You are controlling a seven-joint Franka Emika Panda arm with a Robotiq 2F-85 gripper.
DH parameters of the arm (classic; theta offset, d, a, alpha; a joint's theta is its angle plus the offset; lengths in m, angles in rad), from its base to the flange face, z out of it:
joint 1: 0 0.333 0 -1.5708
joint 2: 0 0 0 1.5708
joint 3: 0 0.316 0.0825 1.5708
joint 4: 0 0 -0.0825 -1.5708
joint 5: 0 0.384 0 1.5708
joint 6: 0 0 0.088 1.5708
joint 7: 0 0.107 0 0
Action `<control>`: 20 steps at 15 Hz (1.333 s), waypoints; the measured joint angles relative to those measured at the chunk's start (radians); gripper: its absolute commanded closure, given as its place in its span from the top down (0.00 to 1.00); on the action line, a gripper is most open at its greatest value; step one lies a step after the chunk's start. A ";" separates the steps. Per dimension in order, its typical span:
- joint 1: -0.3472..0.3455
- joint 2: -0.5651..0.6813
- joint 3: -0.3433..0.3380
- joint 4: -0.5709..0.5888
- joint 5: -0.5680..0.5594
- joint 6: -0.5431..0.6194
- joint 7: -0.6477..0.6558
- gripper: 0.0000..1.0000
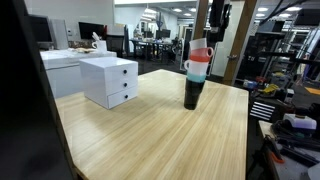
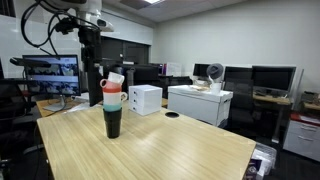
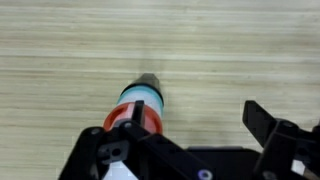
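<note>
Cup stack (image 1: 195, 80) stands upright on the wooden desk (image 1: 150, 140), black at the bottom, then teal, then red. A white cup (image 2: 114, 80) sits on top and leans to one side. In an exterior view the stack is close to the desk's far edge, toward its far right corner; in both exterior views bare wood lies all around its foot. From the wrist view the stack (image 3: 140, 105) is seen from above, its teal and red rims showing.

The gripper (image 3: 190, 118) hangs off to one side of the stack, its claw spread wide. One finger (image 3: 125, 125) is right at the top of the stack and its partner is well apart over bare wood. Whether that near finger touches the white cup cannot be told. In both exterior views the gripper (image 1: 210, 35) comes down from above, just beside the white cup.

A white drawer unit (image 1: 110, 80) sits by the desk's left edge in an exterior view, well apart from the stack. A small dark round hole cover (image 2: 172, 115) lies near the desk's far edge. Beyond the desk stand a white cabinet (image 2: 200, 102) and a monitor (image 2: 52, 75).
</note>
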 measured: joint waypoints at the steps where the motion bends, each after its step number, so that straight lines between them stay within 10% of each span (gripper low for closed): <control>1: -0.012 0.029 -0.012 0.032 0.000 0.014 0.000 1.00; 11: -0.048 0.267 -0.065 0.314 0.022 0.023 0.054 1.00; 20: -0.043 0.324 -0.067 0.338 0.085 -0.002 0.053 1.00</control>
